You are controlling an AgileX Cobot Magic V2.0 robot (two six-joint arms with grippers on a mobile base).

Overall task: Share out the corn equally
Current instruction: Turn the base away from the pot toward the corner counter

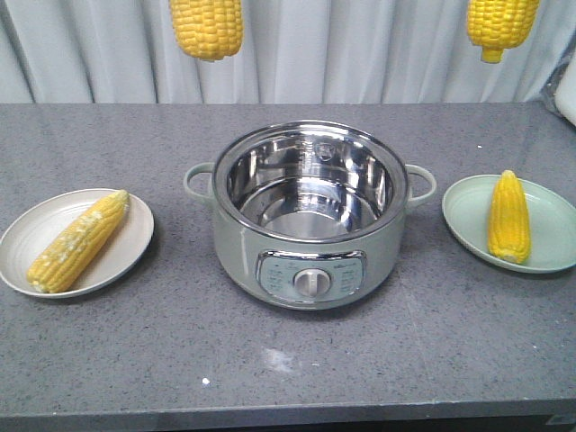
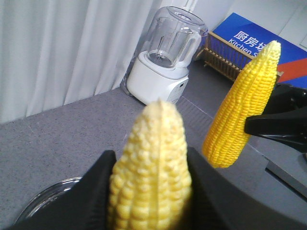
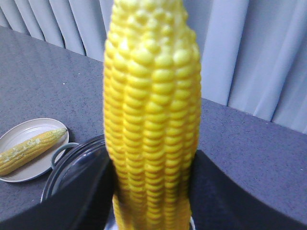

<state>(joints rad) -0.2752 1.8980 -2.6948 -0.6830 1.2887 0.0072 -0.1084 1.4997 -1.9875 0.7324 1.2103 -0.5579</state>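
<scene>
Yellow, upright cobs are clamped in left gripper and right gripper, whose nearer plates lie at nine and three o'clock from the pot.

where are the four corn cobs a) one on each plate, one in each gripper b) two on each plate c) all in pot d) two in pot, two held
A: one cob on the beige plate, another cob on the green plate, the left gripper holds a third cob, the right gripper a fourth cob; the pot is empty.
</scene>
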